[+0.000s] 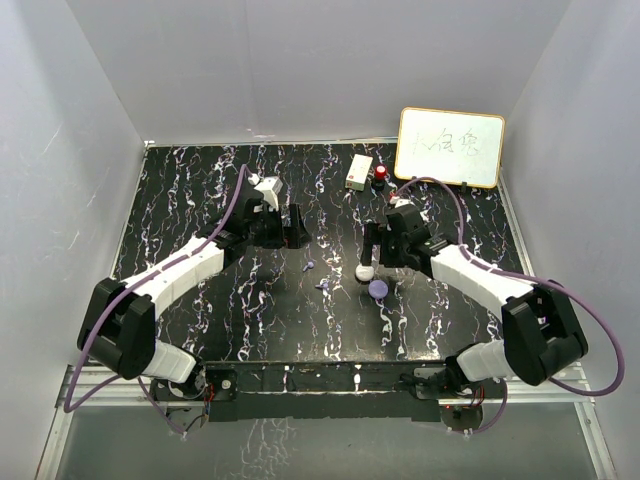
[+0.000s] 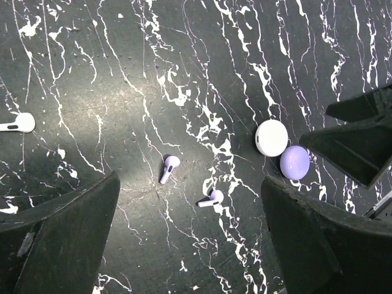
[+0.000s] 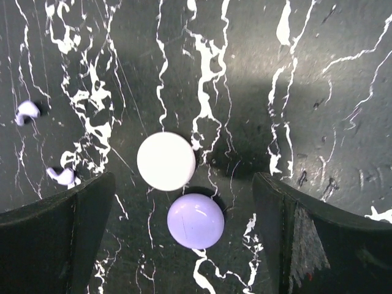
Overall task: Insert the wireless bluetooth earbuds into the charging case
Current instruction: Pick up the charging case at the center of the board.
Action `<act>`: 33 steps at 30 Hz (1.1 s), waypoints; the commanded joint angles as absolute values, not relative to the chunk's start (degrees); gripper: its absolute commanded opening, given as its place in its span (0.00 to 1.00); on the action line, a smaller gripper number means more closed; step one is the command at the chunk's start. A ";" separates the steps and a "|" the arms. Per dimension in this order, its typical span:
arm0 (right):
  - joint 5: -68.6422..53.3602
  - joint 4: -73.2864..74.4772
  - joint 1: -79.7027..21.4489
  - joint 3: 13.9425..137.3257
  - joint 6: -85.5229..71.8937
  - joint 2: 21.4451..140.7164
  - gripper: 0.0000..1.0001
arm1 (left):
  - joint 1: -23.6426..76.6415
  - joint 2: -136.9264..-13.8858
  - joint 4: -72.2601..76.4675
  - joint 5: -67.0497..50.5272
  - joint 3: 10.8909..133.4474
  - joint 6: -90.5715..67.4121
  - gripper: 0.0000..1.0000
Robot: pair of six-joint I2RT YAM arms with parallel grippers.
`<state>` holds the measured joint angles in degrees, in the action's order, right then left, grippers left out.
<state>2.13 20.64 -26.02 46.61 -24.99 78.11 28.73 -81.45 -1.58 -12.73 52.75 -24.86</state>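
Note:
Two tiny lilac earbuds lie loose on the black marbled table, one (image 1: 311, 266) beside the other (image 1: 325, 284). The left wrist view shows them (image 2: 169, 167) (image 2: 211, 198) between and ahead of my open fingers. A round lilac puck-shaped case (image 1: 378, 289) lies closed next to a white puck (image 1: 366, 271). My left gripper (image 1: 284, 232) hovers open and empty above the table, behind the earbuds. My right gripper (image 1: 384, 252) is open and empty over the pucks. In the right wrist view the lilac puck (image 3: 195, 220) sits between its fingers, with the white puck (image 3: 166, 161) just ahead.
A white earbud (image 2: 18, 124) lies apart at the left of the left wrist view. A small whiteboard (image 1: 450, 147), a white box (image 1: 358, 171) and a red object (image 1: 381, 173) stand at the back right. Grey walls enclose the table (image 1: 200, 320).

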 commanded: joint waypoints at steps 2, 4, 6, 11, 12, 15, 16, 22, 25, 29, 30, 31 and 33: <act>0.33 18.14 -28.38 46.12 -25.74 79.19 0.92 | 29.08 -80.11 -2.90 -10.99 53.83 -23.92 0.99; 1.29 17.90 -29.93 46.41 -25.75 80.53 0.92 | 29.07 -79.31 -3.51 -10.33 53.67 -23.55 0.99; 2.52 17.92 -31.36 46.85 -25.69 82.42 0.92 | 29.09 -78.68 -4.17 -9.44 53.40 -23.26 0.99; 7.76 18.70 -34.88 48.60 -25.40 86.37 0.91 | 29.09 -76.56 -5.58 -7.79 52.61 -22.53 0.99; 9.11 19.05 -35.64 48.87 -25.40 87.09 0.91 | 29.07 -76.17 -5.88 -7.46 52.42 -22.44 0.99; 12.36 20.00 -37.04 49.90 -25.44 88.80 0.91 | 29.09 -75.17 -6.55 -6.51 51.90 -22.26 0.99; 13.08 20.08 -37.46 50.11 -25.48 89.30 0.90 | 29.09 -74.79 -6.73 -6.24 51.79 -22.13 0.99; 17.52 20.99 -39.02 51.23 -25.32 92.59 0.82 | 29.09 -73.67 -7.53 -4.62 51.09 -21.58 0.99; 19.52 21.57 -39.65 51.77 -25.19 93.67 0.74 | 29.09 -73.29 -7.73 -4.24 50.75 -21.51 0.99; 20.42 21.58 -40.04 52.07 -24.79 94.57 0.65 | 29.09 -73.04 -7.81 -3.83 50.29 -21.45 0.99; 20.45 21.62 -40.11 52.18 -24.79 94.76 0.63 | 29.09 -73.05 -7.82 -3.74 50.13 -21.45 0.99; 20.53 21.63 -40.20 52.20 -24.79 94.96 0.61 | 29.09 -73.04 -7.89 -3.70 50.13 -21.52 0.99; 20.48 21.91 -40.29 52.35 -24.79 94.93 0.57 | 29.05 -73.07 -8.08 -3.69 50.01 -21.58 0.99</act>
